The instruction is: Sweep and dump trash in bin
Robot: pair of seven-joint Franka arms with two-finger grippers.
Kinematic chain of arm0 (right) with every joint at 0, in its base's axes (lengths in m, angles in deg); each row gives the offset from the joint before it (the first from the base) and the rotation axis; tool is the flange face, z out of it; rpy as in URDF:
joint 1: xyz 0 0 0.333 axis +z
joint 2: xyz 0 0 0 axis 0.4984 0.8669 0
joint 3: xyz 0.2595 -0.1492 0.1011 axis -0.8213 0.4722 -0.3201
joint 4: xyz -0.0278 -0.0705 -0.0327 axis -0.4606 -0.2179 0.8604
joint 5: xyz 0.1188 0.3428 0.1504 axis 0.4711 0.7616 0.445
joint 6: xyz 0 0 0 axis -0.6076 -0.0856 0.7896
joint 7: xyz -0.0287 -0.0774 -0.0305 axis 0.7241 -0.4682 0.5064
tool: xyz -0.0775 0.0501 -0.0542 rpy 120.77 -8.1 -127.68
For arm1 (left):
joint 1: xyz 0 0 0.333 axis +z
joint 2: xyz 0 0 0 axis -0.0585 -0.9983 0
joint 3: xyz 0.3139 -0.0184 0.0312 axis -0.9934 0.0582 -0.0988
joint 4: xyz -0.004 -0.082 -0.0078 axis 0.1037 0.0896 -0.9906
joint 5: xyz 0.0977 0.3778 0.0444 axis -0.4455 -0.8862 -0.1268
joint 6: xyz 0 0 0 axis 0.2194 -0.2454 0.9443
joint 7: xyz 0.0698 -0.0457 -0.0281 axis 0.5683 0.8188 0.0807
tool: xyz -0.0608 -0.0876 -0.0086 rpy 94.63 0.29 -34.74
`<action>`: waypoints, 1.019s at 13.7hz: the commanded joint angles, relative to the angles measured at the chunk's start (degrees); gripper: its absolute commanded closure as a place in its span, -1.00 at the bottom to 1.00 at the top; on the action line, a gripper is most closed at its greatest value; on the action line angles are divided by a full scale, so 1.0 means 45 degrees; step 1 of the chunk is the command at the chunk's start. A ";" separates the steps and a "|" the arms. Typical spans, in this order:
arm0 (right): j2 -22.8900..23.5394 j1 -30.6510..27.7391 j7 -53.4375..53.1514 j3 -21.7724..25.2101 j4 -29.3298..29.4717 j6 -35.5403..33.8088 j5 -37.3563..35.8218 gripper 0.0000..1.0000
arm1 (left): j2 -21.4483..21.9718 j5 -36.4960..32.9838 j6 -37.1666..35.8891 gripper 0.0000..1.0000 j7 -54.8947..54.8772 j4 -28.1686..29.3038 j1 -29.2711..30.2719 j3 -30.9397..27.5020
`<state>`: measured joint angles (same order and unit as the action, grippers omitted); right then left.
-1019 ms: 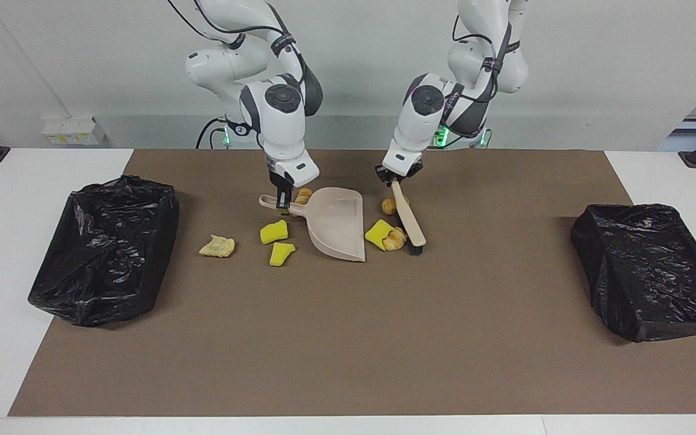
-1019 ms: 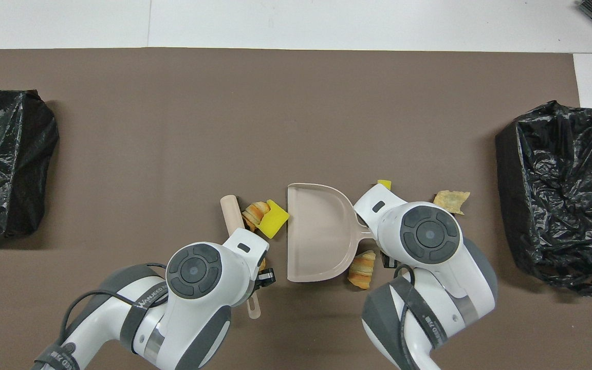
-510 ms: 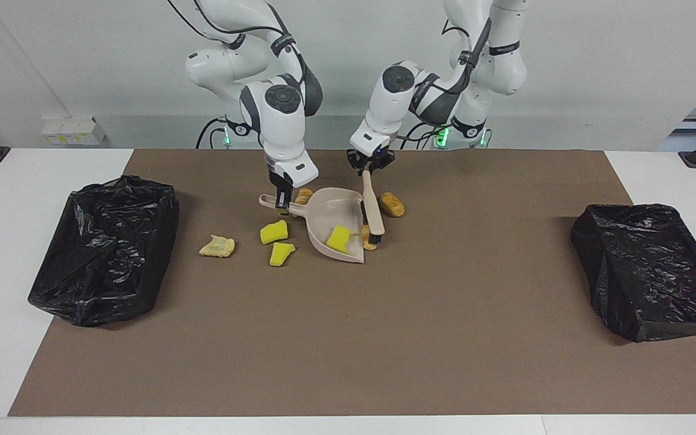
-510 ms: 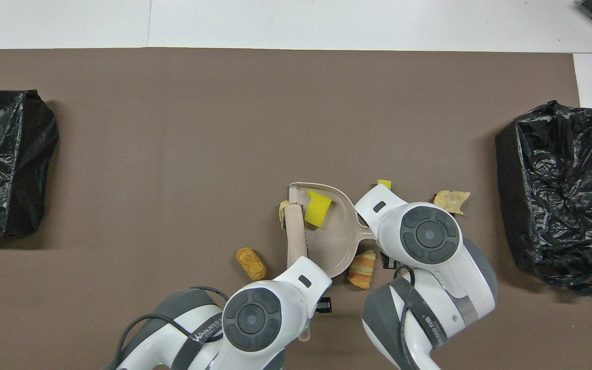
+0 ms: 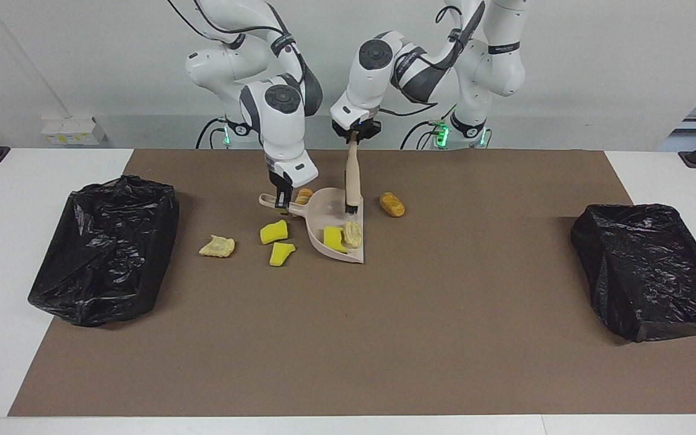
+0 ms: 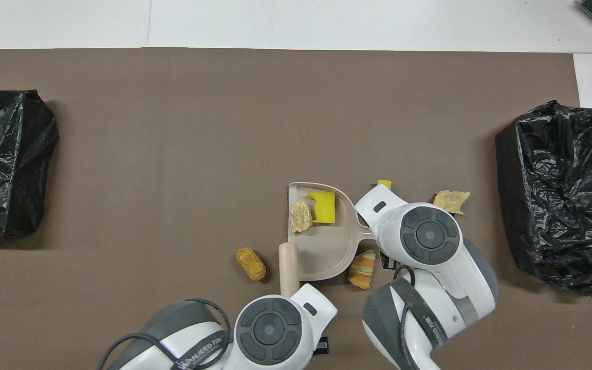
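Since a second ago the brush [image 5: 352, 175] has lifted from the mat beside the dustpan [image 5: 337, 226] and drawn back toward the robots, bristles over the pan's edge nearer the robots; a yellow sponge chunk [image 5: 334, 239] and a tan bread scrap [image 5: 353, 233] that lay on the mat now sit inside the pan.

Going across the facing view from the right arm's end of the table:
- Black-lined bin [image 5: 105, 248], open top, nothing visible inside.
- Pale crumpled scrap [image 5: 217, 246] on the mat between that bin and the pan.
- Two yellow chunks [image 5: 278, 241] close together, just beside the pan's handle side.
- Right gripper [image 5: 282, 201]: clamped tight on the dustpan handle, pan held flat on the mat. A brown scrap [image 5: 304, 194] peeks out by the handle, nearer the robots.
- Left gripper [image 5: 355, 134]: squeezed on the top of the brush handle, brush hanging over the pan.
- Brown bread piece [image 5: 392, 204] alone on the mat, toward the left arm's end, near the pan mouth.
- Second black bin [image 5: 650, 266] at the left arm's end.

Step in hand: sweeping, first batch just landed (two pieces in, five out by my count). Next move, as I judge it: lower the bristles beside the lone brown piece and draw it into the pan mouth. The pieces on the handle side call for re-aiming the pan first.
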<state>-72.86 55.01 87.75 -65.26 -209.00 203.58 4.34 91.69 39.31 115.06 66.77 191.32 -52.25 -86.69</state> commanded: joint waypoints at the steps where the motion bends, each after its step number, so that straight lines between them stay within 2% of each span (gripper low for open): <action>1: -0.0287 -0.0111 -0.0387 -0.0077 -0.0213 -0.0004 0.0173 1.00 | 0.0842 -0.0548 -0.1150 1.00 0.2405 0.0669 0.0695 0.0013; 3: -0.0287 -0.0111 -0.0387 -0.0077 -0.0213 -0.0004 0.0173 1.00 | 0.1409 -0.0765 -0.0918 1.00 0.3750 0.1683 0.0734 0.0013; 5: -0.0287 -0.0111 -0.0387 -0.0077 -0.0213 -0.0004 0.0173 1.00 | 0.1392 -0.0863 -0.0490 1.00 0.5061 0.2117 0.0715 0.0091; 7: -0.0287 -0.0092 -0.0387 -0.0077 -0.0213 -0.0004 0.0173 1.00 | 0.1101 -0.0863 0.1456 1.00 0.6156 0.2507 0.0637 0.0110; 8: -0.0287 -0.0053 -0.0368 -0.0077 -0.0213 -0.0004 0.0173 1.00 | 0.0577 -0.0844 0.2356 1.00 0.6316 0.2490 0.0656 0.0110; 9: -0.0287 -0.0033 -0.0368 -0.0077 -0.0213 -0.0004 0.0173 1.00 | -0.0067 -0.0786 0.3119 1.00 0.6143 0.2432 0.0656 0.0130; 11: -0.0287 -0.0014 -0.0387 -0.0077 -0.0213 -0.0004 0.0173 1.00 | -0.0657 -0.0629 0.4390 1.00 0.5967 0.2373 0.0656 0.0130; 14: -0.0287 -0.0013 -0.0426 -0.0077 -0.0213 -0.0004 0.0173 1.00 | -0.1185 0.0032 0.5428 1.00 0.3030 0.1730 0.0578 0.0188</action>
<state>-72.93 55.04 87.60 -65.27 -209.03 203.58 4.34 87.68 37.18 137.57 87.97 201.19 -49.45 -86.01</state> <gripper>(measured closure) 0.674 0.740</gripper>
